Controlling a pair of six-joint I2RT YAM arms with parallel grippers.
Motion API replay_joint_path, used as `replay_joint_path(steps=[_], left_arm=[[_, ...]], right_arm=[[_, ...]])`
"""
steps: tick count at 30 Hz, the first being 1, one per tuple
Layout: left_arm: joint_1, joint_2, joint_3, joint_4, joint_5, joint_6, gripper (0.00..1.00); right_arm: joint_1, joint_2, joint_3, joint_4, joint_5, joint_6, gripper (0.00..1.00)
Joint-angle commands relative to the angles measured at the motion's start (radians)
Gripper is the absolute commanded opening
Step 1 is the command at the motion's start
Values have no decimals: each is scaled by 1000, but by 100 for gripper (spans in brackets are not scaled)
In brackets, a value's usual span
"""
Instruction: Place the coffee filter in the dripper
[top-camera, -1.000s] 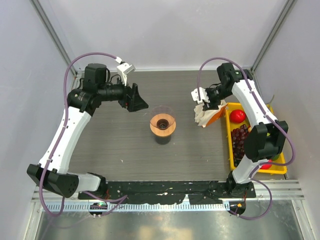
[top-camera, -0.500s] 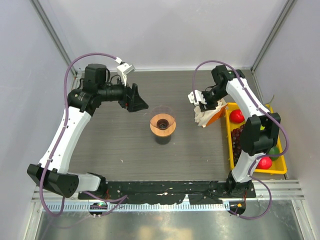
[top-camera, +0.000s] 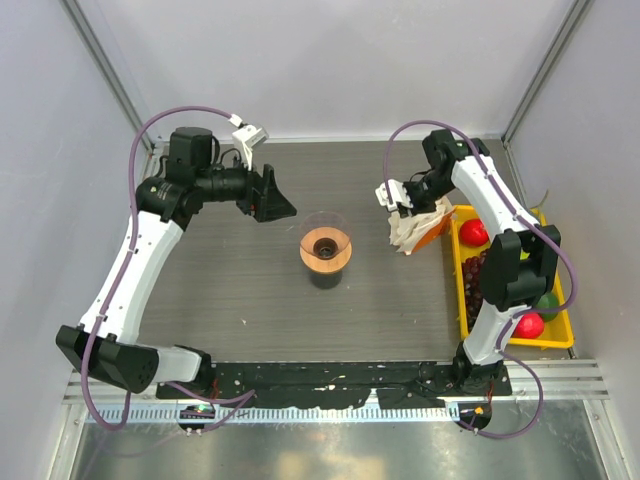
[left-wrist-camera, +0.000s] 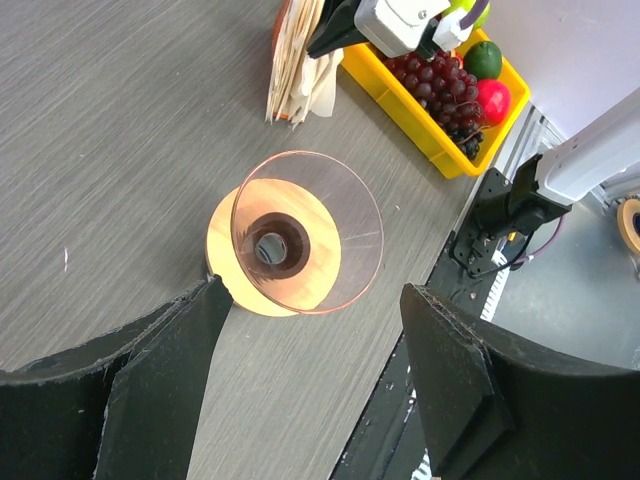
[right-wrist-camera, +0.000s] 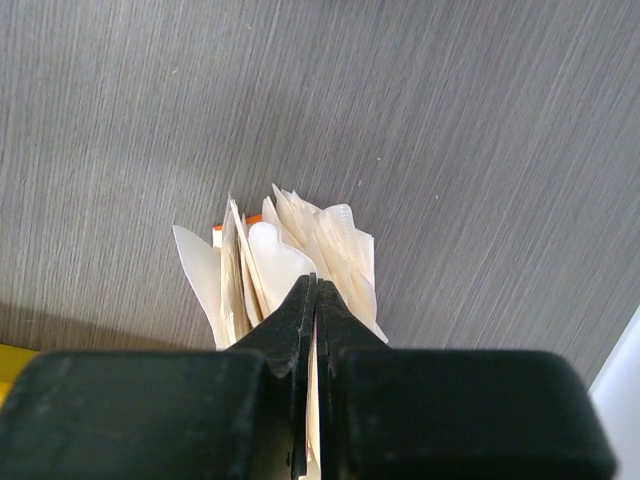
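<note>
The left end effector (top-camera: 272, 204) hangs with jaws spread wide and holds nothing. It sits near the dripper (top-camera: 325, 246) on its left side without touching it. The dripper stands empty at the middle of the worktop (top-camera: 230, 290). Well apart to the right, the right end effector (right-wrist-camera: 313, 300) is pinched narrow onto the top edge of a coffee filter (right-wrist-camera: 278, 262). That filter sits within the bunch of filters (top-camera: 405, 232), which stands in an orange holder (top-camera: 433, 233) just beside the yellow tray (left-wrist-camera: 395, 110). Risks noted: the sheets are tightly packed, so the pinch may take several at once or tip the holder on lifting. How many sheets are caught cannot be told. The thin paper may also slip or tear. If it arrives folded flat, it may lie across the rim instead of seating.
</note>
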Motion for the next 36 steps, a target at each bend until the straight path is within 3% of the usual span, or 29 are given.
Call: replay_joint_path(steps=[1,33,35,36], left_arm=[[7,-2,-9,59,36,-27,79],[15,15,-8,73,50,-50,80],[16,15,-6,68,50,-48,80],[15,13,-8,67,48,-45,81]], right_arm=[[4,-29,53,-4,-17,8,5],[-45,-115,124,-121,-76,-9,5],[-48,-116,110,-124,-70,-15,11],[-48,-121,106,-124,-71,-20,25]])
